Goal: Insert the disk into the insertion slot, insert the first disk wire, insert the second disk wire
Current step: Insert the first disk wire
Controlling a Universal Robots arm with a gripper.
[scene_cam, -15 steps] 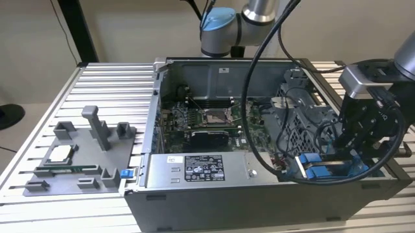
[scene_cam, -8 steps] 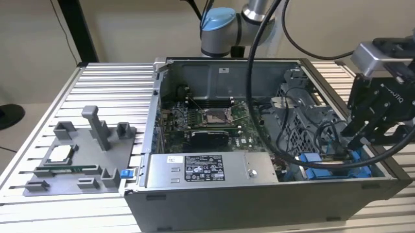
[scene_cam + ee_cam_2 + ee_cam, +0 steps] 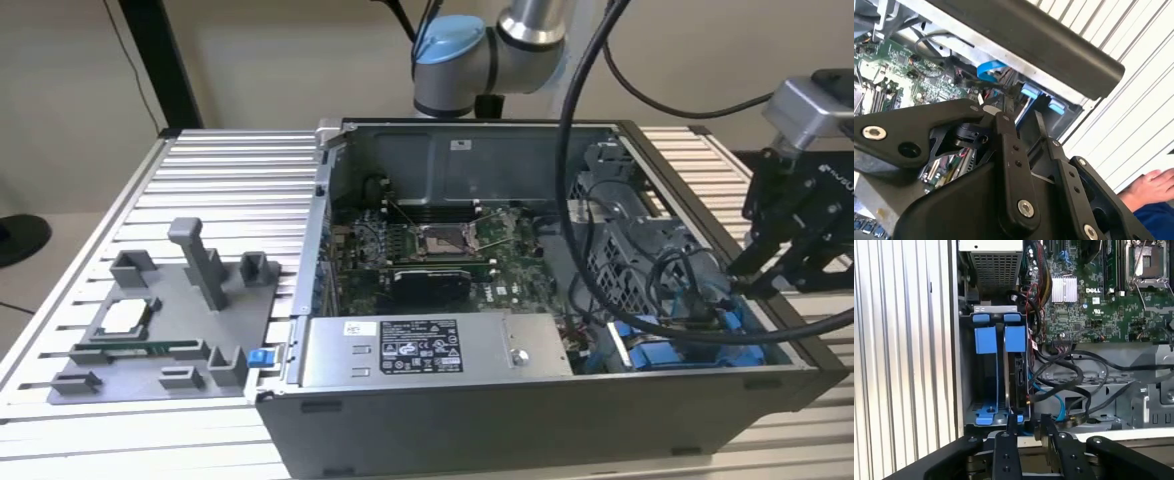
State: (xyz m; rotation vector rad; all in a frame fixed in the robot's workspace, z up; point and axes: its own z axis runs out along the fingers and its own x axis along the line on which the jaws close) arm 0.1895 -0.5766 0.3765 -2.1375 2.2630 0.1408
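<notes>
The hand [image 3: 1028, 419] hangs over the case's outer edge with its two black fingers [image 3: 1011, 427] a moderate way apart. Nothing is between them. In the exterior view the hand [image 3: 758, 285] hangs over the computer case [image 3: 534, 420] wall on the exterior view's right.

Just beyond the fingertips lies the insertion slot [image 3: 966, 370], a grey metal bay with blue plastic tabs. It sits against the case wall, next to the ribbed worktop [image 3: 904, 340]. The disk [image 3: 1018, 375] stands on edge inside this bay, under one of the blue tabs, and the lane beside it is open. Black wires [image 3: 1064, 375] and a light-blue wire [image 3: 1059, 407] loop close by the disk. I cannot tell whether any of them is plugged into it.

Farther in lies the green circuit board [image 3: 1094, 305]. A silver labelled box [image 3: 420, 350] sits along the case's front wall in the exterior view.

On the worktop at the exterior view's left, close beside the case, rests a grey holder [image 3: 160, 330] with upright posts.

In the second wrist view, a person's fingers [image 3: 1154, 180] and blue sleeve [image 3: 1154, 217] lie on the worktop outside the case.
</notes>
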